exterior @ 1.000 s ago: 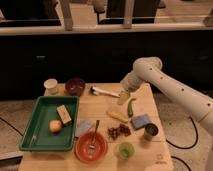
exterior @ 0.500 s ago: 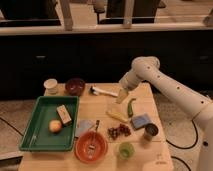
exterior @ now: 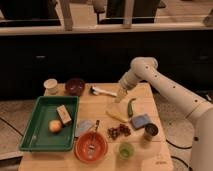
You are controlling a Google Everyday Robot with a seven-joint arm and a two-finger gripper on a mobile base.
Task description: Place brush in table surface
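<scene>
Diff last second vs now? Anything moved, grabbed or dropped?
Only the arm moved: its elbow edged slightly toward the picture's left. The gripper hangs open and empty over the table surface, just right of the brush. Nothing was taken hold of or let go. The brush lies on the table where it was. The green tray and the pepper are unchanged.
</scene>
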